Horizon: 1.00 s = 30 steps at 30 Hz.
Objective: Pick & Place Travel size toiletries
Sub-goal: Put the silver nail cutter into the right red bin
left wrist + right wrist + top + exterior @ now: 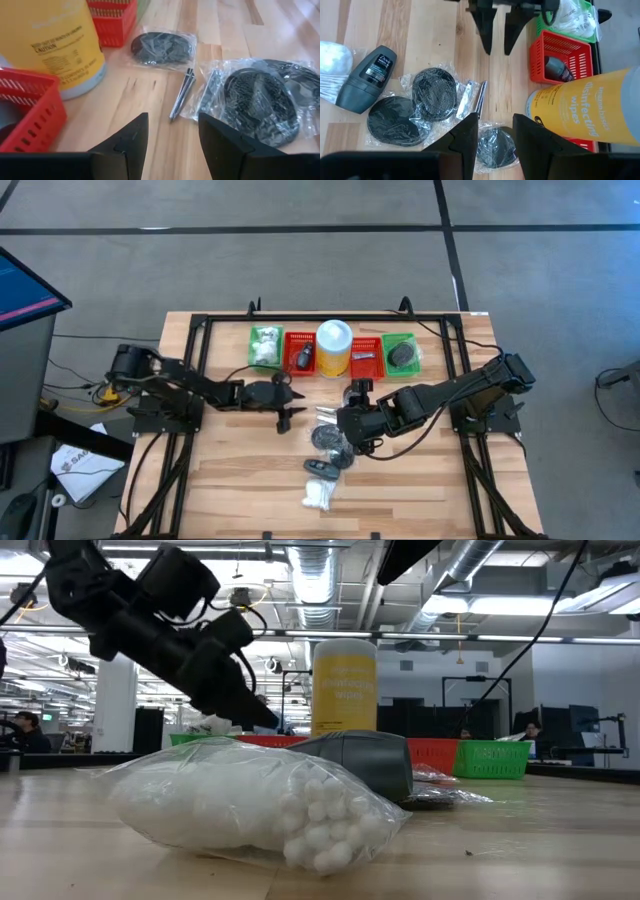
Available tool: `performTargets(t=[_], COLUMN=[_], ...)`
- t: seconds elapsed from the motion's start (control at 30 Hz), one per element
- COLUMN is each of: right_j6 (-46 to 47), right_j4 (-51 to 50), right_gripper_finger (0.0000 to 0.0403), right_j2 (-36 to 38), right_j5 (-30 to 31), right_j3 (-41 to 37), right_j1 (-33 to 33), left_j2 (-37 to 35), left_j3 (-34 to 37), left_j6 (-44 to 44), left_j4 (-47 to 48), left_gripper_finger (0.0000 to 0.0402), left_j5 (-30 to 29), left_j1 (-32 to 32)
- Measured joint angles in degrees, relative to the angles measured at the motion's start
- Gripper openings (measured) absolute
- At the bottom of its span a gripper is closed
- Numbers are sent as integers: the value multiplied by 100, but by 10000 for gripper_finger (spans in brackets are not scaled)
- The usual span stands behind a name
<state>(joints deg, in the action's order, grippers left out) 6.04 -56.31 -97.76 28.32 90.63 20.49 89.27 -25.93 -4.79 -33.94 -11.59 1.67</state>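
Several toiletries lie on the table. There are dark round discs in clear wrappers point(435, 92) point(260, 97) point(330, 442), silvery-grey bits point(182, 92) point(472, 98), a dark grey deodorant stick point(367, 77) point(365, 762) and a bag of white fluffy balls point(250, 805) point(318, 495). My left gripper point(172, 140) point(293, 402) is open and hovers left of the silvery bits. My right gripper point(495, 130) point(340, 425) is open, its fingers standing over another wrapped disc point(495, 147) near the yellow canister.
Along the far side stand a green basket with white bundles point(265, 345), a red basket point(560, 62) holding a dark item, the yellow canister point(333, 345), a second red basket point(367, 356) and a green basket with a dark disc point(402, 354). Bare wood lies toward the near corners.
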Motion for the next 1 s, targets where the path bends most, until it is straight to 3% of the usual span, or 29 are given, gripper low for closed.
performTargets(t=[0.17, 0.67, 1.0], right_j6=[0, 2, 4], right_j4=[2, 20, 20], right_gripper_finger=[113, 113, 113], right_j2=[0, 0, 2], right_j5=[0, 0, 0], right_j3=[0, 0, -1], right_j1=[0, 0, 0], left_j2=[404, 1226, 1840], left_j3=[-33, -615, -1009], left_j6=[17, 876, 904], left_j4=[-439, -513, -514], left_gripper_finger=[163, 163, 163], left_j5=[211, 207, 197], left_j1=[-2, -2, -55])
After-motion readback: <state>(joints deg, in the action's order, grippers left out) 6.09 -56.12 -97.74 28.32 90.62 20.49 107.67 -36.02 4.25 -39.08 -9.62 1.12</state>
